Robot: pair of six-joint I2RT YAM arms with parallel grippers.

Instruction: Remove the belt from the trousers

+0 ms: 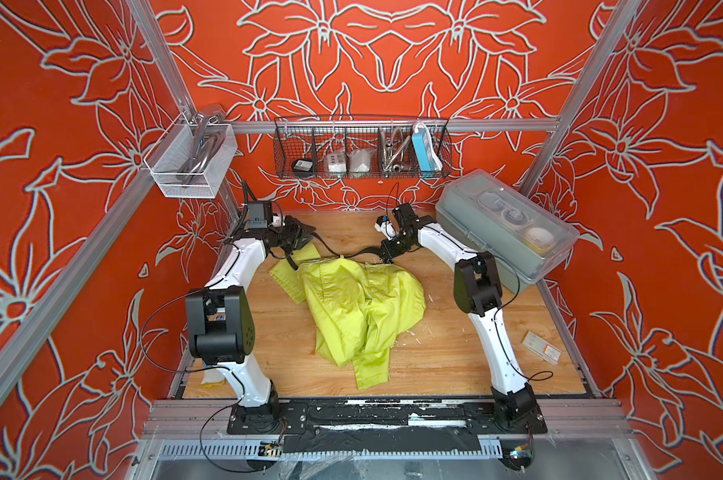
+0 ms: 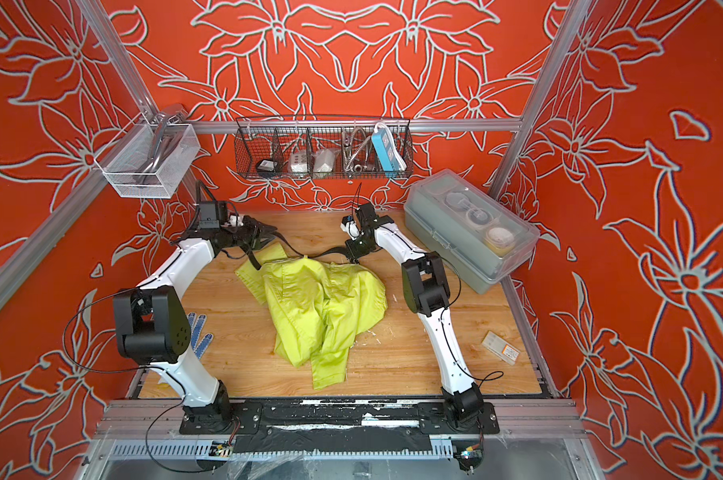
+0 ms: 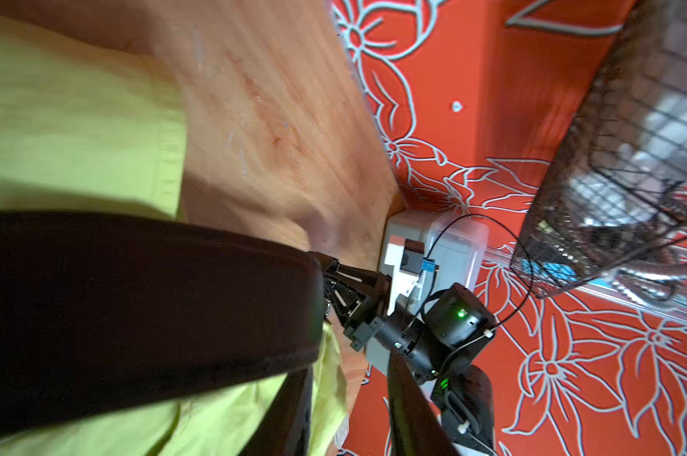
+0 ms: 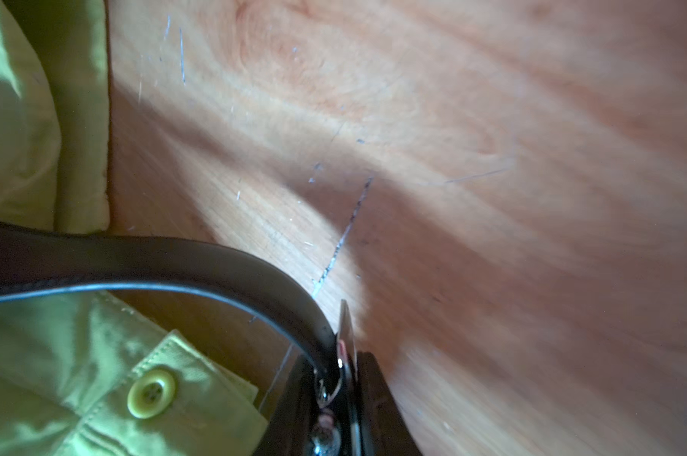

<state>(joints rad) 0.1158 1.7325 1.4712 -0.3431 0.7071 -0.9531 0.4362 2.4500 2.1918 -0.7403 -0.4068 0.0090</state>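
Observation:
The lime-green trousers [image 1: 351,307] [image 2: 318,307] lie crumpled mid-table. The dark belt [image 1: 330,250] [image 2: 334,251] spans their far edge between the two grippers. My right gripper [image 4: 336,371] [image 1: 386,254] is shut on the belt's silver buckle [image 4: 341,367] end. My left gripper [image 3: 349,379] [image 1: 305,232] hovers at the trousers' far-left corner, fingers [image 3: 294,414] apart and open. In the left wrist view the belt [image 3: 136,296] runs close beside one finger, and the gap between the tips holds nothing. A short strap end hangs over the trousers below the left gripper.
A grey lidded plastic box [image 1: 505,228] stands at the back right beside the right arm. A black wire basket [image 1: 361,149] and a white mesh basket [image 1: 189,162] hang on the rails. A small carton [image 1: 542,347] lies at the right, a dotted glove [image 2: 199,332] at the left.

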